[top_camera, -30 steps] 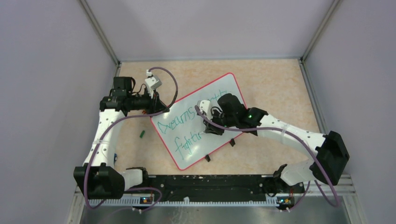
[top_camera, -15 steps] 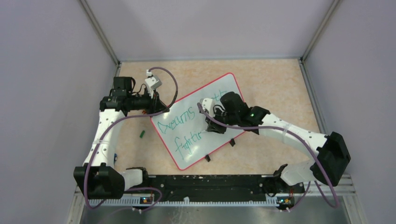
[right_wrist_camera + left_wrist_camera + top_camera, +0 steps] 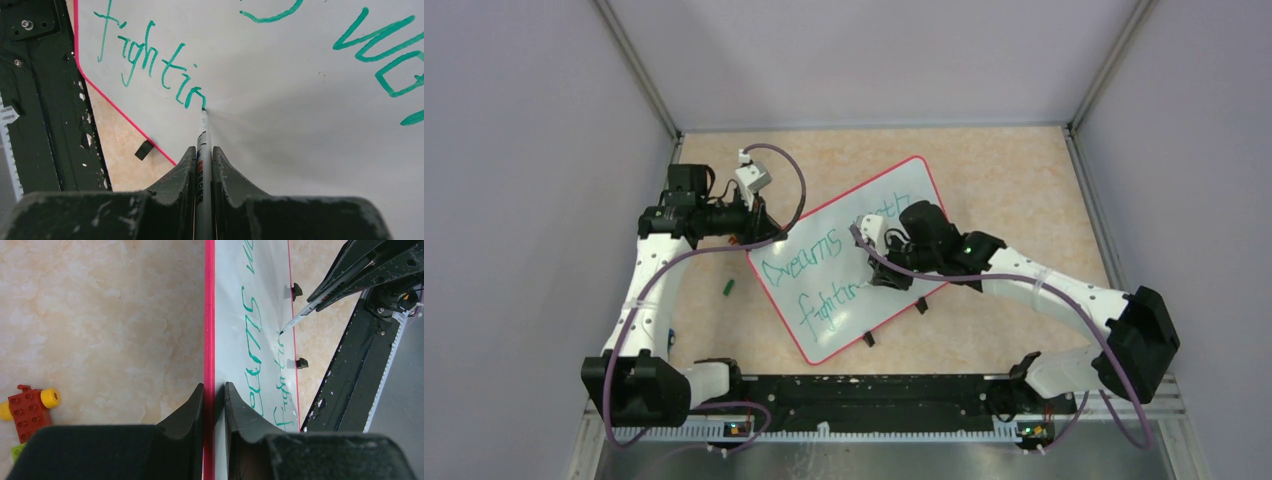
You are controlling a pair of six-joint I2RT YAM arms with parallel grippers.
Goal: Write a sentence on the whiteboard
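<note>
Nearest the arms' bases, a black rail (image 3: 864, 395) runs across the front edge of the bench (image 3: 1014, 180). Just beyond it lies the whiteboard (image 3: 832, 332), turned at an angle so that one rounded corner points toward the rail. It stands on small black feet (image 3: 869, 340), and its thin red rim shows all around.

The right claw (image 3: 202, 152) is closed narrow on a marker (image 3: 202, 132), which sticks out from between the two fingers. The marker's tip touches the white surface at the end of the lower line of the sentence (image 3: 150, 65). That line is in green handwriting and reads "fightin" so far. The upper line starts with "Dreams", and a second word, partly hidden by the right arm, follows it toward the far corner. In the top view, the right arm reaches in from the right and covers the middle of the board.

The left claw (image 3: 214, 387) is pinched narrow on the board's red rim at the far-left edge, one finger on each side of it. A small green piece (image 3: 728, 287) lies on the bench to the left of the board and apart from it. In the left wrist view, a red toy brick (image 3: 27, 407) with yellow parts lies on the bench beside the left claw, clear of the board.
</note>
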